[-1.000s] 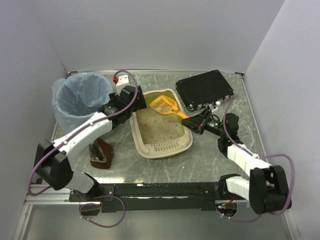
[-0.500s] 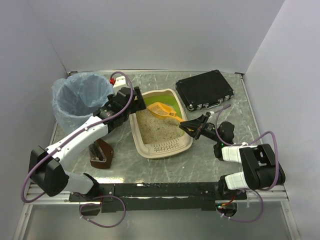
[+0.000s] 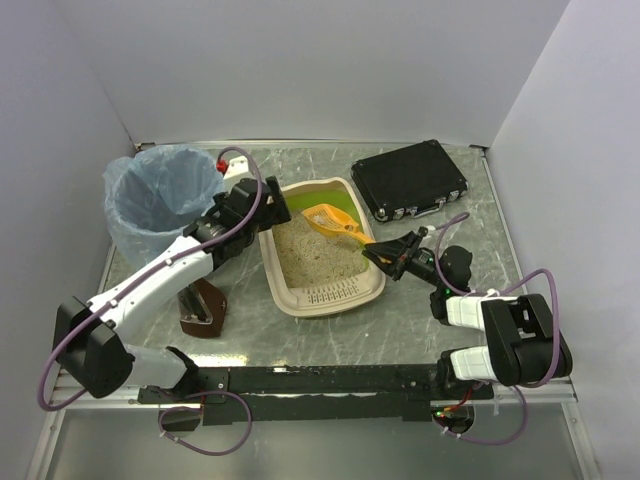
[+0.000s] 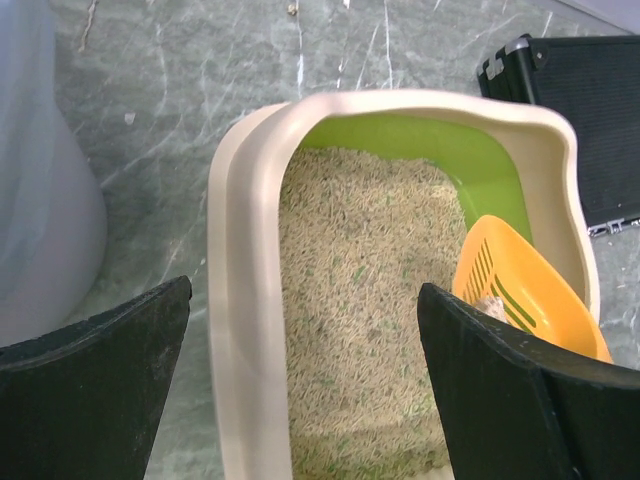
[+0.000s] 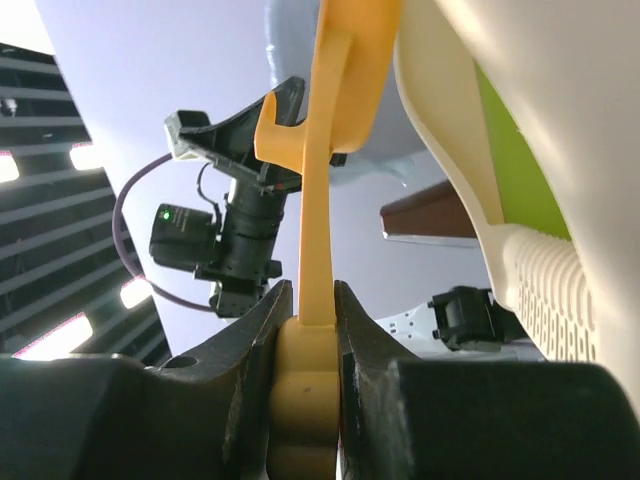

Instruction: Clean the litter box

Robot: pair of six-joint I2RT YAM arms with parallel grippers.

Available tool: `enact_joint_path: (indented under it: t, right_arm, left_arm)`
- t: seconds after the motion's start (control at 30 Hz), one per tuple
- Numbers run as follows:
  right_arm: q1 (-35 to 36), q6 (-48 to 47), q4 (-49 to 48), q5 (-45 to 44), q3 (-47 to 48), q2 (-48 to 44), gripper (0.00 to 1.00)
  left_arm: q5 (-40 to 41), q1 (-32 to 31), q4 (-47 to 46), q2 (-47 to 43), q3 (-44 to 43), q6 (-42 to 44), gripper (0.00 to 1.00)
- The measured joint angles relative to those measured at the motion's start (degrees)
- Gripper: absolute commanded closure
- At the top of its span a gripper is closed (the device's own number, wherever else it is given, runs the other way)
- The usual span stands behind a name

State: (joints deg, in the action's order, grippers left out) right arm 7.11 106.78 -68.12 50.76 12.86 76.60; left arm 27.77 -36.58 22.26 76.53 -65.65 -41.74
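While right hand [image 5: 305,320] clamps orange scoop [image 3: 335,222] handle, head held above litter box [image 3: 300,300] ahead of it, tilted lift could spill granules [image 4: 350,280] onto surface [image 3: 400,320], or head could snag rim. Left hand [image 3: 272,203] gapes wide, empty, over box's side wall. Box: granules. Blue-bagged bin [image 3: 130,225] left of that hand: contents unseen.

Smooth matt beige plastic on the shallow rectangular litter box [image 4: 240,300], glossier lime-green inside, holding rough sandy granules [image 4: 360,300]. Smooth orange plastic slotted scoop [image 4: 520,290]; black case [image 3: 410,180] with shiny metal fittings at the far right corner of the veined, glossy worktop [image 3: 330,340].
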Motion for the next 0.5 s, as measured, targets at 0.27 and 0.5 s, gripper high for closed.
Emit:
enact_joint_path:
  t: [0.27,0.5]
  right_arm:
    - [0.31,-1.79,3.21,-0.31,0.63,-2.08,1.00]
    - [0.90,1.38,-0.96,-0.13,-0.52,-0.59,1.00]
  left_arm:
    - [-0.13,0.00,1.14,-2.23,1.31,-1.51,0.01]
    - [-1.66,-0.15,1.20,-2.45,2.10,-1.64,0.01]
